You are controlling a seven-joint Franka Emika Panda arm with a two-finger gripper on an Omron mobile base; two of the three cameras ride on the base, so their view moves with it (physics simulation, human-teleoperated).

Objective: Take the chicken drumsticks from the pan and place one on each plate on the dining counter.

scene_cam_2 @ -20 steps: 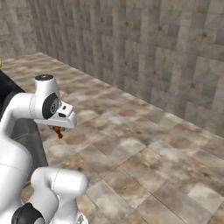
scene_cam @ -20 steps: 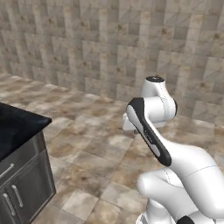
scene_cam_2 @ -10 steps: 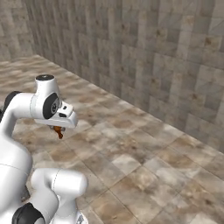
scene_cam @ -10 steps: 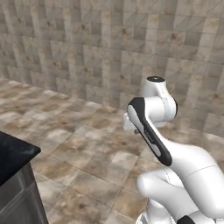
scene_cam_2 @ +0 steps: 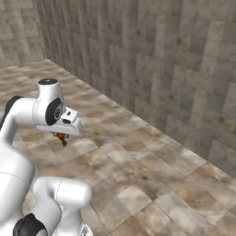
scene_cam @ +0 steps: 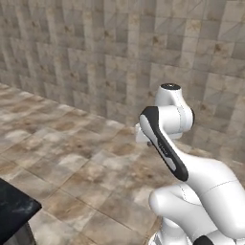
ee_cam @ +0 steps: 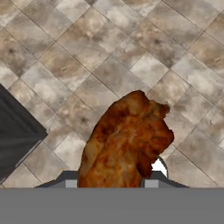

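A wall (scene_cam: 95,57) of grey-brown stone tiles was seen across the back of both base views, with a floor (scene_cam_2: 152,175) of mottled brown and beige tiles spread below it. The white arm (scene_cam: 191,191) was seen folded upward in front of the base, its hand turned down toward the floor. A black glossy corner of the desk (scene_cam: 14,210) was seen at the lower left edge of the left base view, and a dark slab edge (ee_cam: 17,131) was seen at the left of the hand view, well apart from the held piece. In the right base view, a small orange-brown chicken drumstick (scene_cam_2: 61,137) was seen hanging just beneath the white hand, above the bare floor. In the hand view the same drumstick (ee_cam: 127,140) was seen close up, rising between the gripper (ee_cam: 110,183) tips, its browned skin rough and darker toward one side. The gripper was seen closed on the drumstick, with a grey finger tip (ee_cam: 70,180) touching it on either side. The drumstick was carried over floor tiles, away from the desk.
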